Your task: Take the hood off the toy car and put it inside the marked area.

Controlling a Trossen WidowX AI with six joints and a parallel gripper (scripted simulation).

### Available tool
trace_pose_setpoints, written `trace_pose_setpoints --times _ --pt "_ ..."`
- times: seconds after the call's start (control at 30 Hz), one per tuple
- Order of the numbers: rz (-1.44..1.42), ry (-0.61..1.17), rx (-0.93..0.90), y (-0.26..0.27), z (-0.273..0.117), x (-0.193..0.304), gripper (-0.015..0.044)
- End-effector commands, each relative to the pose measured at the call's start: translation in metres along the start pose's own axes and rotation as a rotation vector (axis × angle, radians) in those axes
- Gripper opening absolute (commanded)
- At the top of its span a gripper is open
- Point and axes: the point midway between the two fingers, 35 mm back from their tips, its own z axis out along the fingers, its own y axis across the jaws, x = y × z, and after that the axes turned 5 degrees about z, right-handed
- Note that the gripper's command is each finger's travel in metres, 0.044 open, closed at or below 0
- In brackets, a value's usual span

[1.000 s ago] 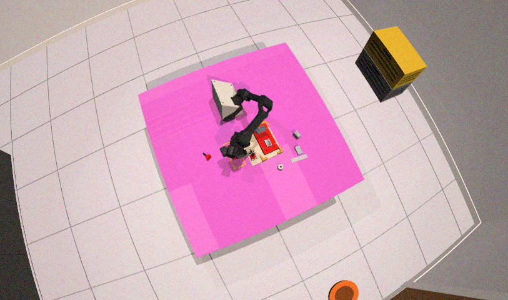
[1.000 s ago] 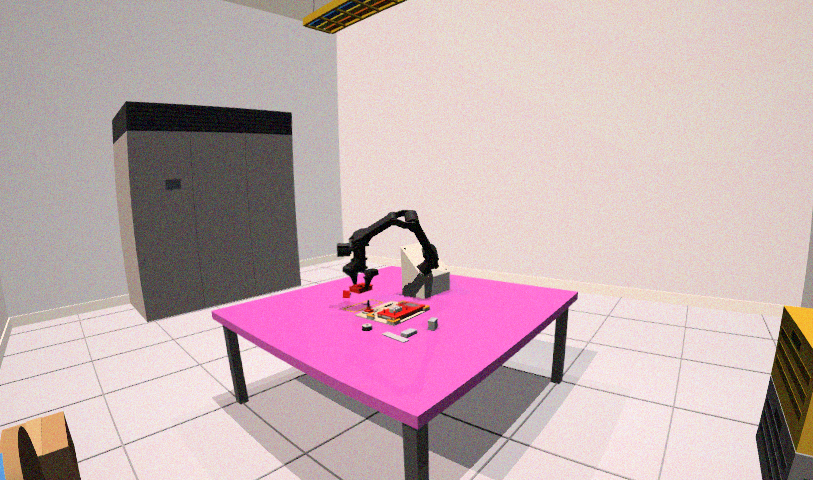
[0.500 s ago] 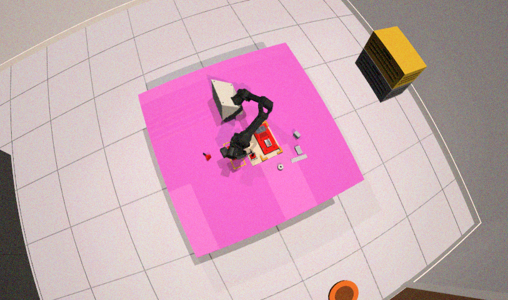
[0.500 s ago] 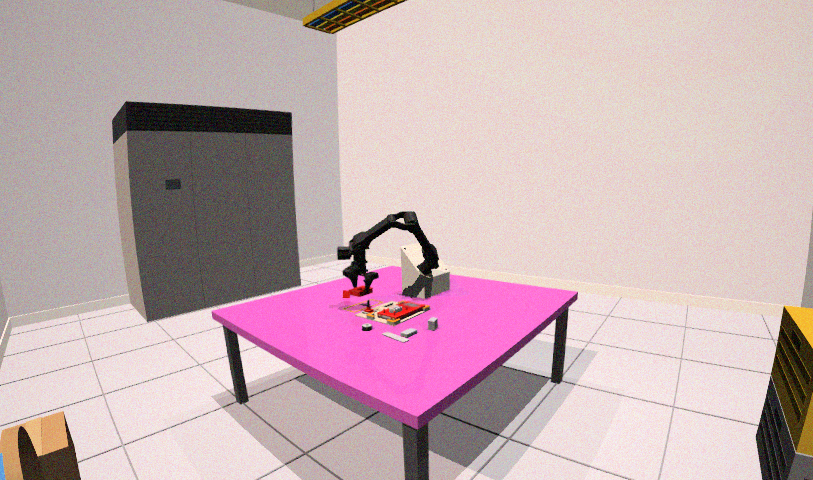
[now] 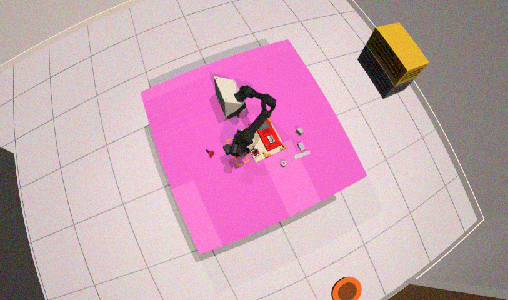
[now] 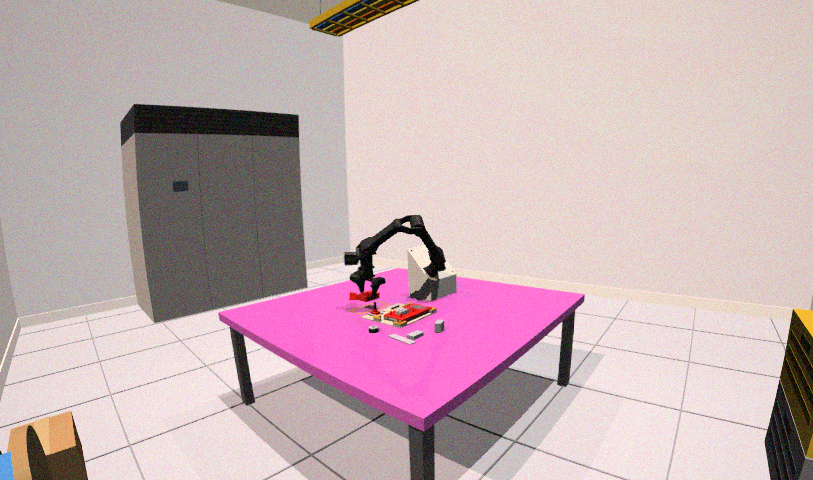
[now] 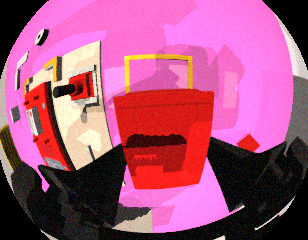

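Note:
The red hood is held in the air, clear of the table. My gripper is shut on it, one dark finger at each side. The marked area, a yellow outline, lies on the pink table below. In the wrist view the hood covers its near part. In the top view the arm hides the hood, the fingers and part of the outline. The red toy car lies on a cream board beside the outline, with a grey block showing in its open body.
A red piece with a black stick stands on the board near the outline. A small red piece lies on the outline's other side. Grey blocks, a pale strip and a ring lie beyond the car.

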Motion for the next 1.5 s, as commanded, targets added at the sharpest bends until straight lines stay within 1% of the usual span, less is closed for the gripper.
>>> trace_pose_setpoints --times 0.0,0.63,1.47 --pt "0.011 0.006 -0.008 0.001 0.006 0.004 0.0000" --pt "0.011 0.006 -0.010 0.002 0.024 0.006 0.0000" --pt "0.011 0.006 -0.011 0.002 0.033 0.006 0.0000"
